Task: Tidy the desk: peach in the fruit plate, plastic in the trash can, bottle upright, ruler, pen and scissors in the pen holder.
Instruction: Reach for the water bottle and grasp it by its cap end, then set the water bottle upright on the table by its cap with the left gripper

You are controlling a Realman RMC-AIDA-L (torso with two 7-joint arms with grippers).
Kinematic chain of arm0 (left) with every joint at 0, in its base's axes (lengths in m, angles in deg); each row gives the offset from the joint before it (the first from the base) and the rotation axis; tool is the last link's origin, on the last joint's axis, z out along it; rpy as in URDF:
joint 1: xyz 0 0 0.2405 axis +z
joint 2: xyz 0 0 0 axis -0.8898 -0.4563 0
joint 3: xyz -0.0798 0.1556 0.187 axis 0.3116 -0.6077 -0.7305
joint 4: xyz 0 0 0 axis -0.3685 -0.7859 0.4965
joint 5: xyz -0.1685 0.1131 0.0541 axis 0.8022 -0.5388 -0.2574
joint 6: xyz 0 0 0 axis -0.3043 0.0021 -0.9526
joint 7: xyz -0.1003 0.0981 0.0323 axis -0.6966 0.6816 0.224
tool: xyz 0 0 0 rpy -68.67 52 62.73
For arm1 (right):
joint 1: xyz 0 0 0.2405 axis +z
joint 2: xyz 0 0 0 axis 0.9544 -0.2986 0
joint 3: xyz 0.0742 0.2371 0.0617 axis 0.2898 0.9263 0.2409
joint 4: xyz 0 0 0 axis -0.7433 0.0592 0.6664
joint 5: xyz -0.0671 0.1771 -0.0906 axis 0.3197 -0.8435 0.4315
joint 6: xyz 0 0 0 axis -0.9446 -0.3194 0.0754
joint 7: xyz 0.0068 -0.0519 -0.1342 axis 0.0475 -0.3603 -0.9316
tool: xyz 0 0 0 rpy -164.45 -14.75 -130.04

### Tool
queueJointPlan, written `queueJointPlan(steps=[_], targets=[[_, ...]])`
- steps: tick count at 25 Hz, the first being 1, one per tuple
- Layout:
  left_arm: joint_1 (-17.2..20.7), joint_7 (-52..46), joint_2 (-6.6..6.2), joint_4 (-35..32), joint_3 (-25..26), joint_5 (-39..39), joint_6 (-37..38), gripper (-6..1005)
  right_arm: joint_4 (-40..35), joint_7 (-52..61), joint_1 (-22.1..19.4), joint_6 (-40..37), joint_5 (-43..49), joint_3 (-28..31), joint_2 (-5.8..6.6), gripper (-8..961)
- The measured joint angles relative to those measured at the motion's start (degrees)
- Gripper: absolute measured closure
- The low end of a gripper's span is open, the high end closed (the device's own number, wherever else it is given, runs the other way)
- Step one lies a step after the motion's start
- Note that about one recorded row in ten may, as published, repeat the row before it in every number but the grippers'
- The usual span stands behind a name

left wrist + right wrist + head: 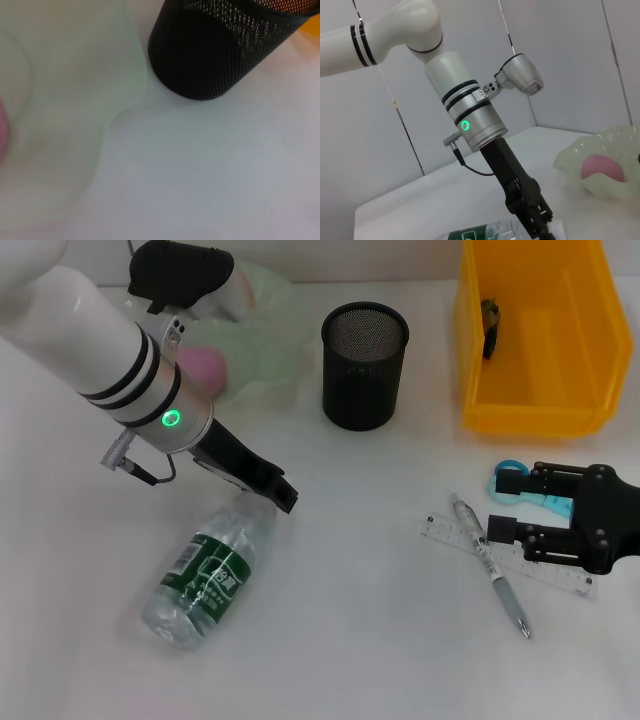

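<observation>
- The left gripper [280, 492] sits at the neck end of the water bottle [205, 575], which lies on its side on the white desk [350, 570], its long axis running from the cap under the fingertips down and away toward the robot's left.
- Whether the left fingers are spread or clamped on the cap cannot be told; in the right wrist view they reach down onto the bottle's top but the tips are cut off.
- Standing the bottle upright appears to be the step in hand, and it turns on that neck end: the left arm is much the nearer, the base pointing away from it.
- Behind the left arm, the pale green fruit plate [265, 360] holds the pink peach [205, 365], so that part looks done.
- At centre back, the black mesh pen holder [364, 367] stands upright and shows nothing inside.
- The yellow bin [535, 340], serving as the trash can, holds one small dark item [489, 325] against its inner wall, too small to identify.
- On the right, the clear ruler [450, 532] and the pen [495, 575] lie crossed on the desk, with the blue-handled scissors [512, 480] just behind them, all still outside the holder.
- The right gripper [520, 510] hovers over these, fingers spread and holding nothing.
</observation>
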Motion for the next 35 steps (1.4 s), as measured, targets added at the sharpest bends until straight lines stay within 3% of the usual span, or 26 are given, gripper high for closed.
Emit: queueJointPlan(steps=[4, 9, 14, 16, 20, 35], targets=[[0.3, 0.5, -0.01, -0.6, 0.0, 0.1, -0.2, 332, 0.4, 0.0, 0.0, 0.0, 0.0, 0.1, 0.15, 300], [0.6, 1.2, 0.0, -0.9, -1.0, 0.1, -0.6, 550, 0.5, 0.0, -0.2, 0.8, 0.0, 0.1, 0.13, 301], [2.9, 4.7, -0.09, -5.4, -1.8, 2.2, 0.5, 555, 0.5, -0.1, -0.2, 1.6, 0.0, 0.1, -0.05, 303], [6.0, 9.8, -0.42, -10.3, -1.9, 7.5, 1.5, 555, 0.5, -0.1, -0.2, 1.6, -0.1, 0.1, -0.09, 304], [9.1, 15.4, -0.58, -13.7, 0.1, 12.8, 2.1, 555, 0.5, 0.0, -0.2, 1.6, -0.3, 0.1, -0.09, 305], [18.9, 38.2, -0.66, -12.8, 11.0, 33.2, 3.5, 554, 0.5, 2.4, 0.5, 1.7, -0.6, 0.4, -0.53, 309]])
